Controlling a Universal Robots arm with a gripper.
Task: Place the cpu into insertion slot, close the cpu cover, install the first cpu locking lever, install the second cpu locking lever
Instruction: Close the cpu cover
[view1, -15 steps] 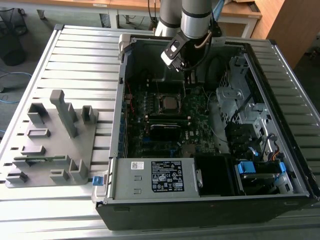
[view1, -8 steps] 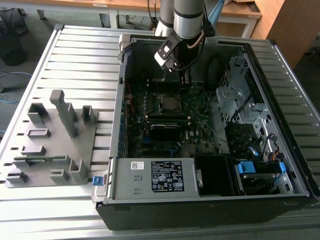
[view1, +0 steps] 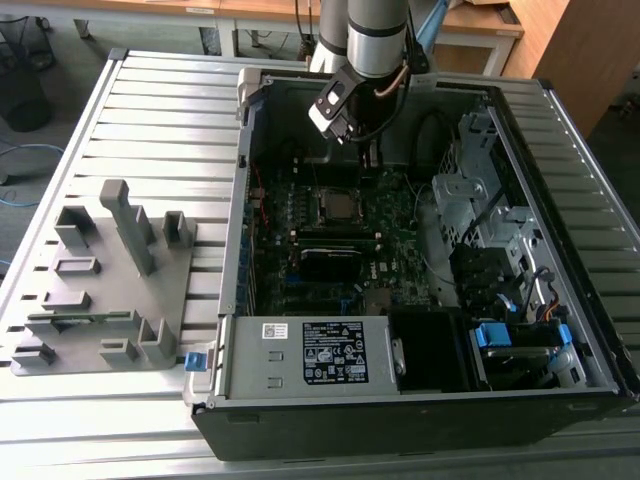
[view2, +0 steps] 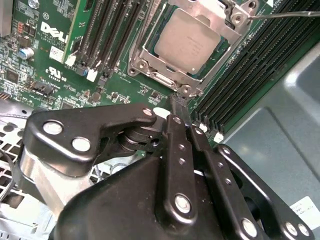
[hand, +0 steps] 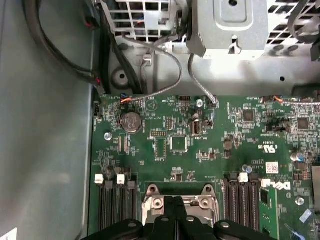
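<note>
Black end effector, fingers pressed together empty, hides part of the green motherboard, its tips near the socketed silver-grey square cpu.

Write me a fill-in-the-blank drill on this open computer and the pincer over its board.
1. The cpu, framed by the cpu cover, lies on the ___ motherboard.
2. The pincer hangs beside the socket with its fingers ___, gripping nothing.
3. The grey fixture stands on the exterior view's ___ of the computer case.

Missing words: green; shut; left.
</note>
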